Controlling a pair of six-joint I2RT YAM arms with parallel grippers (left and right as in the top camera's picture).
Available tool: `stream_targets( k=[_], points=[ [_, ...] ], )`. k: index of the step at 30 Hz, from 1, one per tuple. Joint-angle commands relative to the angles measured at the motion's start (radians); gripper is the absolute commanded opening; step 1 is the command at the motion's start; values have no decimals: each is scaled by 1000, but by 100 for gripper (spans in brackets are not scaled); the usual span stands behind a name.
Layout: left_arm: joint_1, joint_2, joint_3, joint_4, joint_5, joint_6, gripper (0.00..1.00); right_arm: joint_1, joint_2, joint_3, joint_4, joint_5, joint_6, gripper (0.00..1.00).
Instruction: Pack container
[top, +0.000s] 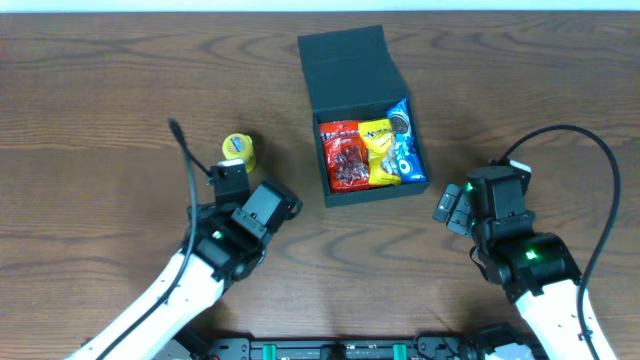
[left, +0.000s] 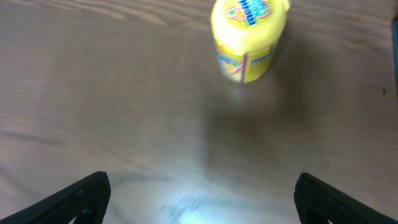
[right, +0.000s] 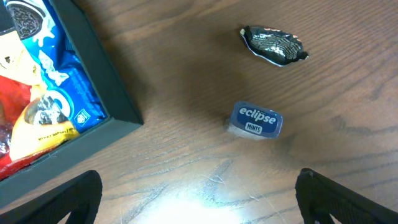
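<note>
Both arms' jaws stand wide and empty over the dark wood-grain worktop (top: 90, 90). Just ahead of the right jaws lies a small flat blue mint tin (right: 255, 121), with a crumpled silver foil packet (right: 273, 45) beyond it. The tin is low and smooth, so a shallow or off-centre close would likely skid it away. Ahead of the left jaws stands a yellow plastic tub with a blue label (left: 249, 40), whose rounded wall could squirt out or topple. Farthest, mid-worktop, the dark teal-black square cardboard box (top: 350, 65) sits open, already crowded with red, yellow and blue snack packets (top: 372, 155). Additions may ride high and block the lid.
</note>
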Motion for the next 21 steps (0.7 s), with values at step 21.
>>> stream_targets(
  k=[21],
  points=[
    [288,479,-26,640,211,314,95,-9,-7,1,51,0,-61,99]
  ],
)
